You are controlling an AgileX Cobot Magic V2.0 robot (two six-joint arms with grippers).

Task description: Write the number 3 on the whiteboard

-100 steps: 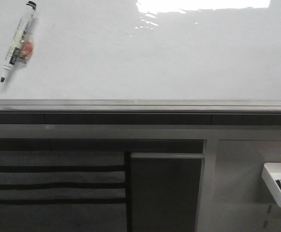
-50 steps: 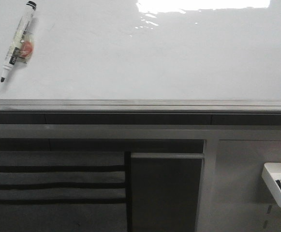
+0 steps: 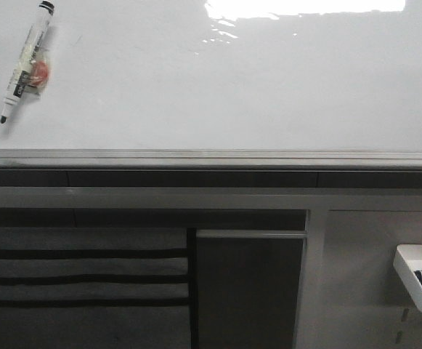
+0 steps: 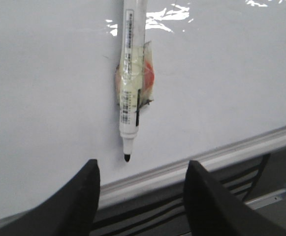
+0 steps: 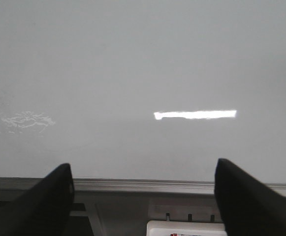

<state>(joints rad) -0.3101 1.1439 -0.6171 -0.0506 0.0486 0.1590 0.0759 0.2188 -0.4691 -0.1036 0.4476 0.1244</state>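
The left claw (image 4: 140,196), jaws spread and empty, has newly entered the front view's left edge beside the marker (image 3: 26,62) on the unmarked whiteboard (image 3: 232,87), indicating pickup is imminent.

- The marker (image 4: 132,78) carried a printed label strip along its barrel — dark marks like a barcode and fine print, too small and blurred to read.
- The whiteboard (image 3: 240,80) bore no legible writing — no number or sign.
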